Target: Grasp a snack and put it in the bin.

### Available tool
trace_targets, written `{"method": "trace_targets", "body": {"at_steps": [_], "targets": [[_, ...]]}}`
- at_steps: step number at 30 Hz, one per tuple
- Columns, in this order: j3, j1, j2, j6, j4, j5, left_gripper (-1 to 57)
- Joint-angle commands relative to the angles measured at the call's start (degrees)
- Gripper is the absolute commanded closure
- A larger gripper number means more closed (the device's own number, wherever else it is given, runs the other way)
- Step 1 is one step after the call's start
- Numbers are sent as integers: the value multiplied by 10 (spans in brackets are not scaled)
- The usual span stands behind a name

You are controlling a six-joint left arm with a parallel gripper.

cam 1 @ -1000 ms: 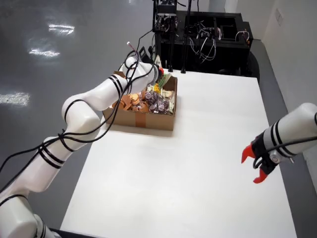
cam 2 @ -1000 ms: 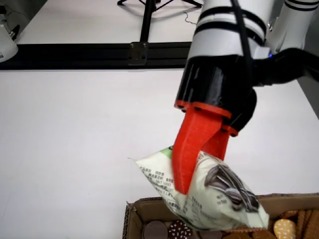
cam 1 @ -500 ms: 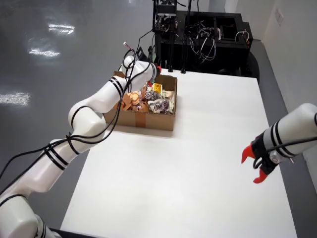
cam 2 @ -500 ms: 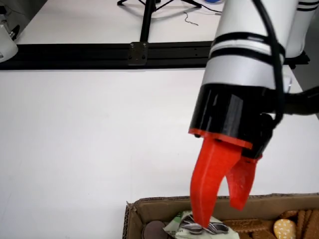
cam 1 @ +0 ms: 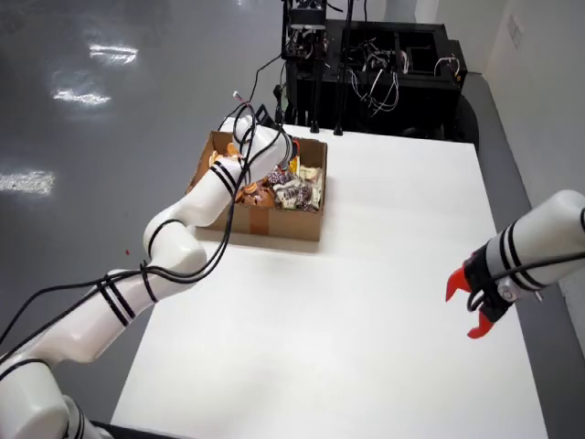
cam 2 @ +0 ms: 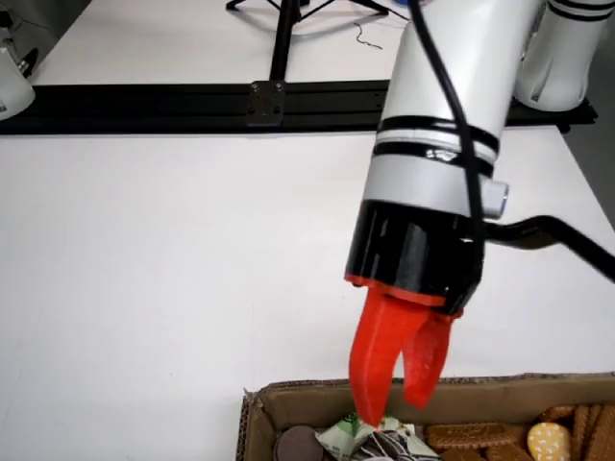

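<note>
Honestly, my gripper (cam 2: 396, 401) hung open at the cardboard box (cam 2: 288, 403) rim over the snacks (cam 2: 370, 444), apparently holding nothing, so a shallow pinch risked slipping off.

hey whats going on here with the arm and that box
A white robot arm has its red tool reaching down into a cardboard box full of snacks on the white table. Its fingers sit apart just above the wrappers; whether it grips one is unclear. A second arm hangs off at the table's right edge.
</note>
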Motion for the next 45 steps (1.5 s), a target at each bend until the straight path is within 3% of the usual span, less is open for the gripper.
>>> {"method": "trace_targets", "body": {"at_steps": [1, 8, 21, 36, 45], "targets": [[-6, -9, -5, 3, -5, 21, 338], [15, -25, -44, 16, -15, 46, 433], [125, -78, -126, -10, -13, 79, 515], [323, -160, -239, -62, 16, 111, 561], [478, -205, -330, -114, 19, 100, 566]]}}
